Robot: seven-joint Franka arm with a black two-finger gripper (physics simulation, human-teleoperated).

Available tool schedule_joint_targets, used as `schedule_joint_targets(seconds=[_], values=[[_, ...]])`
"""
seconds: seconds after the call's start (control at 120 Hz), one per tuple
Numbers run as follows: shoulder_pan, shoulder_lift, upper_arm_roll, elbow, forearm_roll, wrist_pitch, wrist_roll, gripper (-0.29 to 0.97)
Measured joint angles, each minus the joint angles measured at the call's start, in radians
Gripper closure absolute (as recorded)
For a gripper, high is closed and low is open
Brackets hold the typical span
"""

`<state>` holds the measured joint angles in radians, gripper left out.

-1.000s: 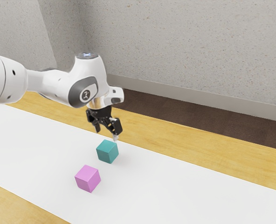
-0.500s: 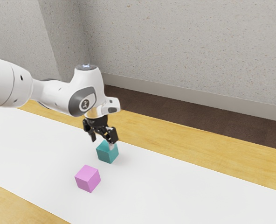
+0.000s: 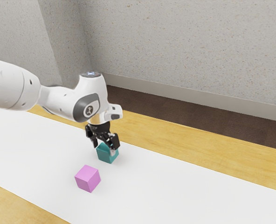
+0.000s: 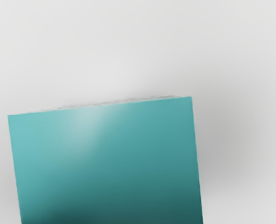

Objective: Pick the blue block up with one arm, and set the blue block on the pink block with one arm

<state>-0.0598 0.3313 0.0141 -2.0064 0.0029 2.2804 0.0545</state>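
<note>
The blue block (image 3: 108, 156), teal in shade, rests on the white table strip (image 3: 175, 186). My gripper (image 3: 106, 146) has come down over it, its black fingers straddling the block's upper part, one on each side; they look open, not pressed against it. In the wrist view the blue block (image 4: 105, 163) lies right under my hand, on the white surface. The pink block (image 3: 87, 178) stands on the same strip, a short way nearer the front edge and toward the exterior view's left of the blue one, apart from it.
A wooden table top (image 3: 198, 140) borders the white strip on both long sides. Behind it run a dark floor (image 3: 198, 114) and a grey wall (image 3: 184, 46). My white arm (image 3: 44, 95) comes in from the exterior view's left.
My hand has moved down and slightly toward the exterior view's left, from above the blue block's far corner to fingers around its top. Neither block has moved.
</note>
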Motion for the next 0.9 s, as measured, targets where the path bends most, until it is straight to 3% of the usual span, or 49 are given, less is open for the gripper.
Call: schedule_joint_targets(seconds=[0.667,0.9], values=[[0.011,0.082,0.001,0.064,0.002,0.001,0.002,0.0],[0.016,0.084,0.0,0.067,-0.002,0.002,0.001,0.17]])
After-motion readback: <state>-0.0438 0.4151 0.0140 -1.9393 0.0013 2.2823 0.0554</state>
